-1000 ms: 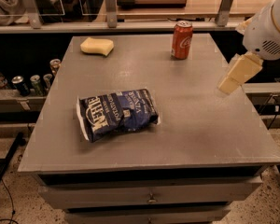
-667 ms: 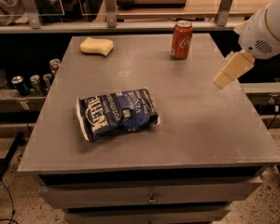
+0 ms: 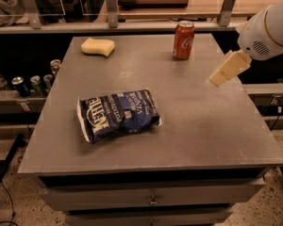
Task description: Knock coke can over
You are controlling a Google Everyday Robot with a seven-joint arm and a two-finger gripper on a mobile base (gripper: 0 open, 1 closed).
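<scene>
The red coke can (image 3: pixel 183 40) stands upright near the far edge of the grey table (image 3: pixel 193 121), right of the middle. My gripper (image 3: pixel 225 71) hangs from the white arm at the right side of the table. It is to the right of the can and a little nearer the front, apart from it, and holds nothing that I can see.
A blue chip bag (image 3: pixel 119 114) lies flat left of the table's middle. A yellow sponge (image 3: pixel 98 46) lies at the far left corner. Several dark and green cans (image 3: pixel 32 83) stand on a lower shelf to the left. A railing runs behind the table.
My gripper has moved left and toward the far edge, closer to the coke can. The can, the bag and the sponge have not moved.
</scene>
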